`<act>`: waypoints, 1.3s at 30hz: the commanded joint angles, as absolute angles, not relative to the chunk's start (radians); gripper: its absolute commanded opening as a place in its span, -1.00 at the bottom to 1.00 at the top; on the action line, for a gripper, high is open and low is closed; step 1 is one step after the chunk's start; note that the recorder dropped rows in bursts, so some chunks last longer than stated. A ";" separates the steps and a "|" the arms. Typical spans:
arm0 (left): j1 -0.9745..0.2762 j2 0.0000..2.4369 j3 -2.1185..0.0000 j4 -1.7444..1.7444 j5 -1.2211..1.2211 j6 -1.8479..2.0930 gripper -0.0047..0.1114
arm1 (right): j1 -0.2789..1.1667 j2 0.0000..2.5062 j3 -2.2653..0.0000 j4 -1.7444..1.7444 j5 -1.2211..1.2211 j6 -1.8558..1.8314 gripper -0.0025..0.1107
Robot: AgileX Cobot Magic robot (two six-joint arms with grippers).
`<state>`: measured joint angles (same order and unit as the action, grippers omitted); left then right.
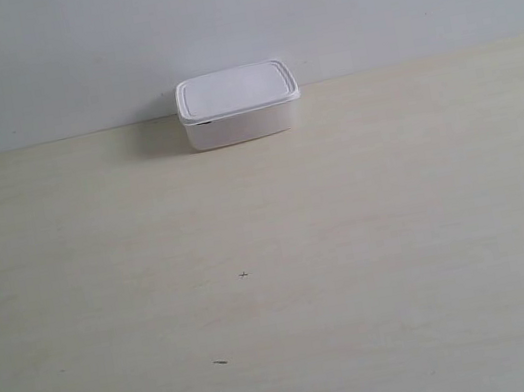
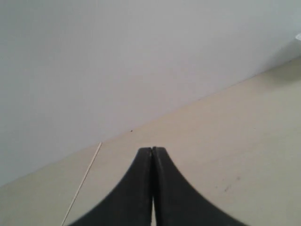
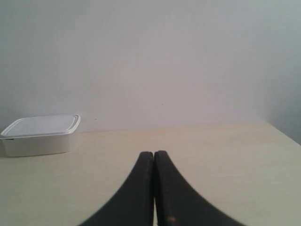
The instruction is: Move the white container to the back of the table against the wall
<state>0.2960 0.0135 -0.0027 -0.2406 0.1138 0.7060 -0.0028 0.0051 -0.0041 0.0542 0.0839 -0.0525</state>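
Observation:
The white container (image 1: 237, 106) stands lid-on at the back of the table (image 1: 278, 285), right by the wall (image 1: 231, 19). No arm shows in the exterior view. In the right wrist view the white container (image 3: 40, 134) sits far off to one side of my right gripper (image 3: 154, 153), whose black fingers are pressed together with nothing between them. My left gripper (image 2: 152, 149) is likewise shut and empty over bare table (image 2: 225, 141), facing the wall (image 2: 117, 61); a sliver of white at that view's edge may be the container.
Tiny dark specks (image 1: 244, 275) mark the tabletop near the front. The table's side edge (image 3: 282, 134) shows in the right wrist view. A thin pale line (image 2: 82, 181) runs across the tabletop in the left wrist view.

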 commanded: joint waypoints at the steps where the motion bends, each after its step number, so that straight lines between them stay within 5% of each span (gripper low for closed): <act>1: 0.299 0.008 0.000 -0.247 0.145 0.703 -0.92 | -0.008 0.000 0.000 0.046 0.081 -0.051 -0.96; 39: 0.299 0.008 0.000 -0.248 0.383 0.703 -0.92 | -0.008 0.000 0.000 0.046 0.081 -0.051 -0.96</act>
